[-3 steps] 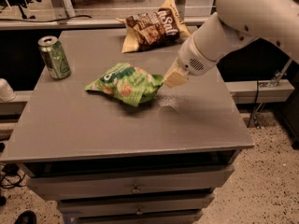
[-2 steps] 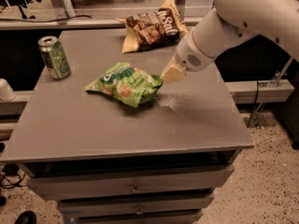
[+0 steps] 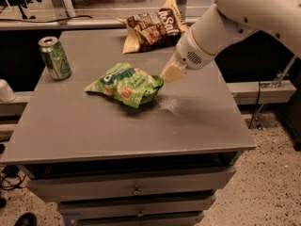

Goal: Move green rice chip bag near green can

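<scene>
- Gripper [image 3: 172, 72] low over the table [image 3: 117, 131], at the 3 o'clock edge of the green rice chip bag [image 3: 123, 83], pale tip right against the bag's crinkled corner.
- Claw state: cannot tell from this angle whether apart, together or clamped on the bag.
- White arm [image 3: 221, 27] slanting up and away from the gripper toward 1 o'clock, filling the upper right corner of the view.
- Green rice chip bag lying crumpled and roughly flat near the middle of the grey tabletop, long axis running from 9 to 3 o'clock, white lettering toward its 10 o'clock end, pale chip pictures on its face.
- Green can [image 3: 55, 58] upright near the table's left edge, at about 10 o'clock from the green bag and well apart from it, silver top showing, pale markings on the side.
- Brown and yellow snack bag [image 3: 153, 28] at the far edge of the table, at 1 o'clock from the green bag, separate from it, white lettering facing up.
- Pale scuffed patch [image 3: 171, 103] on the tabletop at 4 o'clock from the green bag, just beside it.
- Drawers [image 3: 136, 190] with small knobs stacked under the tabletop at 6 o'clock.
- Small white cup [image 3: 5, 91] off the table, on a lower ledge at 9 o'clock.
- Speckled floor [image 3: 273, 182] at 4 o'clock, below the table's right side.
</scene>
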Controlling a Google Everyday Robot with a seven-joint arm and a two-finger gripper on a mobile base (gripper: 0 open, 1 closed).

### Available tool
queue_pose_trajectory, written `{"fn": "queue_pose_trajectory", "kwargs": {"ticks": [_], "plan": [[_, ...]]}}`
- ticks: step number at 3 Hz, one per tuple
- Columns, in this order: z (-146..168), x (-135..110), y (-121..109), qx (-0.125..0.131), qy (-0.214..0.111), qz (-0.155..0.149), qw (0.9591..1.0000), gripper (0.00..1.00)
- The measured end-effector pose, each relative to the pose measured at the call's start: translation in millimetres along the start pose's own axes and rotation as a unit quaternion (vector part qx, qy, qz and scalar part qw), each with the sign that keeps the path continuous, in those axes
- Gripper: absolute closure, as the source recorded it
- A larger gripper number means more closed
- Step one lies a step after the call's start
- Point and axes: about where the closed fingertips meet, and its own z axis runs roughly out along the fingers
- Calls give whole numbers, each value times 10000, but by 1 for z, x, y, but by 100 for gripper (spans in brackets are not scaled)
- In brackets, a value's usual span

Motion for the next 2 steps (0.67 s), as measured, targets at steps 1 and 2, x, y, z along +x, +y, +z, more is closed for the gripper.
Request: {"fn": "queue_pose_trajectory", "kwargs": {"ticks": [1,2], "plan": [[-6,5,7,-123,92,-52,9999,61],[-12,3,17,-264,109,-118,9995,36]]}}
